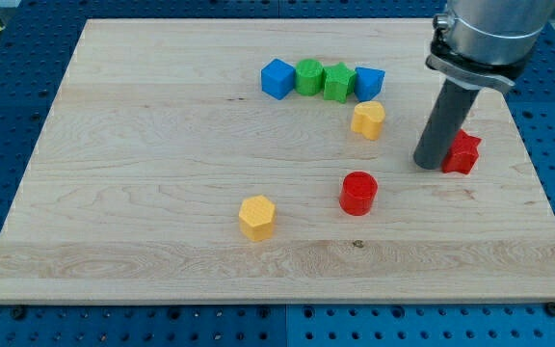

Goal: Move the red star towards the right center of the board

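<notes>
Setting: wooden board [162, 145] sat on a blue perforated bench [8, 39], pretty tidy overall.

Arm: no pincer on this rig at all, so nothing to call wide, narrow or holding. It just ended in a dark rod, and my tip [430, 165] was down on the wood.

Task block: red star [462, 152] was at the view's right side, roughly mid-height of the board, touching or just beside my tip on the tip's right. Partly hidden behind the rod, so I couldn't tell the exact contact.

Progress: my guess was the star was already about where it needed to be, maybe a small nudge left.

Top row: blue cube [277, 78], green cylinder [308, 76], green star [337, 82] and another blue block [369, 83] were packed in a line near the view's top.

Others: yellow block [367, 120] was just below that row, red cylinder [358, 193] lower down, yellow hexagon [256, 217] further toward the view's left and bottom.

Risk 1: the star was near the board's right edge, so one push too many rightward could've shoved it off.

Risk 2: an off-centre push on a star point would probably have spun it and sent it sideways.

Risk 3: pulling back leftward carelessly could've clipped the yellow block.
</notes>
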Controlling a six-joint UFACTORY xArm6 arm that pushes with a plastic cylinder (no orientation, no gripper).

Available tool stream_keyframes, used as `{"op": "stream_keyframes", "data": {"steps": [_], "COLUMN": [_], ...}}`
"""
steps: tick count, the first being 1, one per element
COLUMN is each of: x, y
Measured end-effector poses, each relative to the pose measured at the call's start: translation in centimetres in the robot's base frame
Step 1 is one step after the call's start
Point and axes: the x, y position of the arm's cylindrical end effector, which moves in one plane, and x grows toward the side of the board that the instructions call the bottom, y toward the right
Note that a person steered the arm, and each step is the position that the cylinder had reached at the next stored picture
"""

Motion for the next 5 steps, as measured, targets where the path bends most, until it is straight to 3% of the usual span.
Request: {"op": "stream_keyframes", "data": {"steps": [2,4,5], "x": [-0.2,-1.9,-1.9], "y": [-3.8,3.8,4.6]}}
